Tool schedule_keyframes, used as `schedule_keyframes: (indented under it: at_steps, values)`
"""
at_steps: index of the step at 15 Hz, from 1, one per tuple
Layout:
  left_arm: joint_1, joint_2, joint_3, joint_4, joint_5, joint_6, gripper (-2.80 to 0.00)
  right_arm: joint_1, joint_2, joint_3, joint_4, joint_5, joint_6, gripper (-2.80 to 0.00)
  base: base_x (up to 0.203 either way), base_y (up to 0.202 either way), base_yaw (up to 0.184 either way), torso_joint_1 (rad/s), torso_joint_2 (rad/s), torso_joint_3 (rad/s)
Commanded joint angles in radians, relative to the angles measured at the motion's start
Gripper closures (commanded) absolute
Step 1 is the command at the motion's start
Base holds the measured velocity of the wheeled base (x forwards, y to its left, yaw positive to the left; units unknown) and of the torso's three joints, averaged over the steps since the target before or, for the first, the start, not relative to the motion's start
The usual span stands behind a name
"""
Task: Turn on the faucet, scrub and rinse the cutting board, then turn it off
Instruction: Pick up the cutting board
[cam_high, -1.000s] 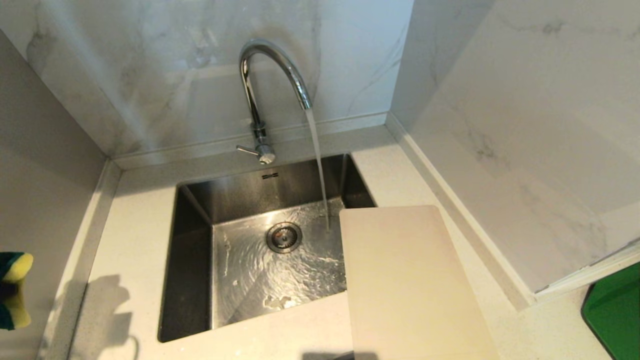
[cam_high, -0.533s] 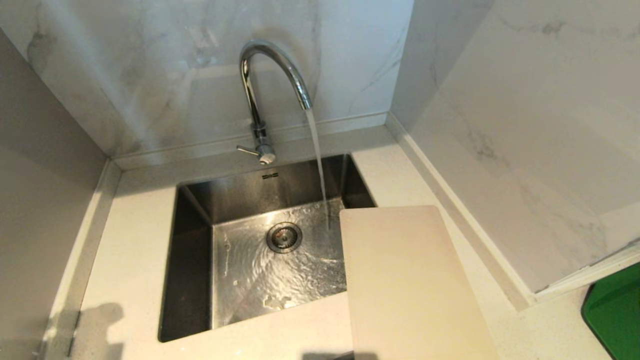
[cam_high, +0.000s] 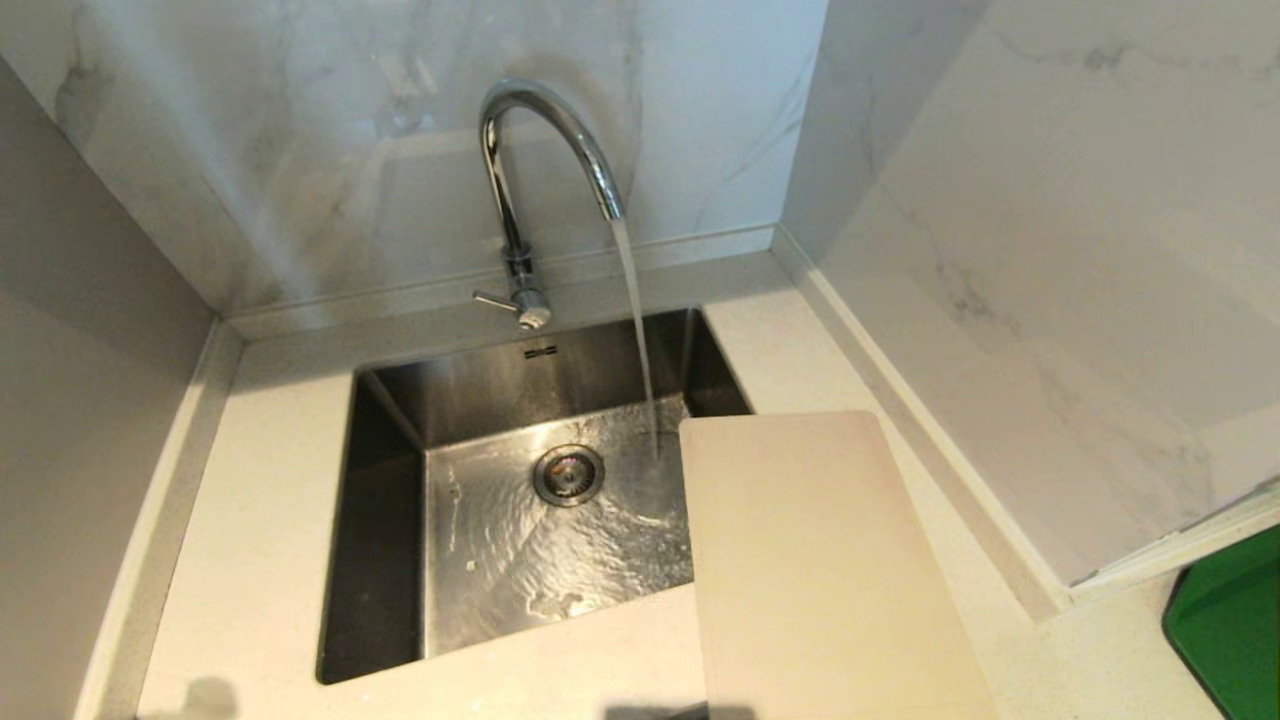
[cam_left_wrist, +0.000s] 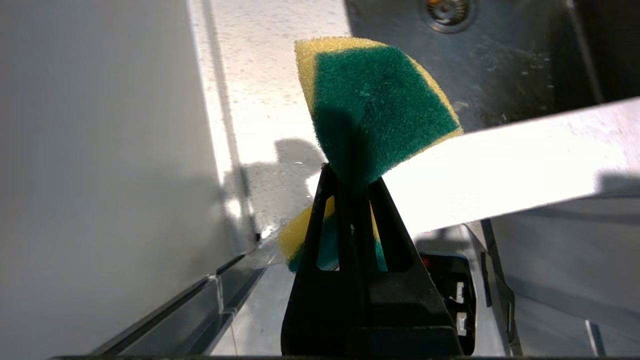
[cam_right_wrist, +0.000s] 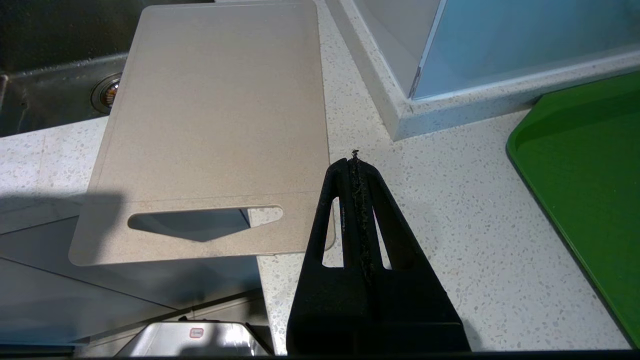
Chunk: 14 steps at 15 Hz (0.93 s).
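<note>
Kitchen: steel sink, marble-look walls, countertop.

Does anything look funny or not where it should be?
Yes. The cutting board isn't under the running faucet; one corner juts over the sink and its handle end overhangs the counter edge.

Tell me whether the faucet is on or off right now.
On. In the head view a steady stream runs from the faucet spout into the sink, whose floor ripples with water around the drain.
</note>
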Motion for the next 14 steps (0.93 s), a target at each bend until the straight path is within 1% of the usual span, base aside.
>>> schedule_keyframes:
  at_steps: [1,3,6,9,10,11,12,14]
  values:
    - [-0.029,-0.085,0.107,-0.071,0.001,0.002,0.0,0.0,0.0,0.0,0.0,0.0,0.0,0.0,0.0,0.0,0.0,0.0,0.0,0.0]
    - [-0.044,-0.133,0.22,-0.173,0.022,0.005,0.0,0.0,0.0,0.0,0.0,0.0,0.0,0.0,0.0,0.0,0.0,0.0,0.0,0.0]
    - [-0.052,-0.21,0.341,-0.254,0.04,0.05,0.0,0.0,0.0,0.0,0.0,0.0,0.0,0.0,0.0,0.0,0.0,0.0,0.0,0.0]
    - [-0.054,-0.215,0.489,-0.48,0.08,0.065,0.0,0.0,0.0,0.0,0.0,0.0,0.0,0.0,0.0,0.0,0.0,0.0,0.0,0.0]
    - [-0.06,-0.221,0.527,-0.525,0.084,0.068,0.0,0.0,0.0,0.0,0.0,0.0,0.0,0.0,0.0,0.0,0.0,0.0,0.0,0.0]
    - [-0.076,-0.256,0.532,-0.519,0.083,0.069,0.0,-0.001,0.0,0.0,0.0,0.0,0.0,0.0,0.0,0.0,0.0,0.0,0.0,0.0]
    - [-0.091,-0.311,0.531,-0.487,0.081,0.077,0.0,0.0,0.0,0.0,0.0,0.0,0.0,0.0,0.0,0.0,0.0,0.0,0.0,0.0]
    - [-0.107,-0.434,0.532,-0.425,0.076,0.108,0.0,0.0,0.0,0.0,0.0,0.0,0.0,0.0,0.0,0.0,0.0,0.0,0.0,0.0]
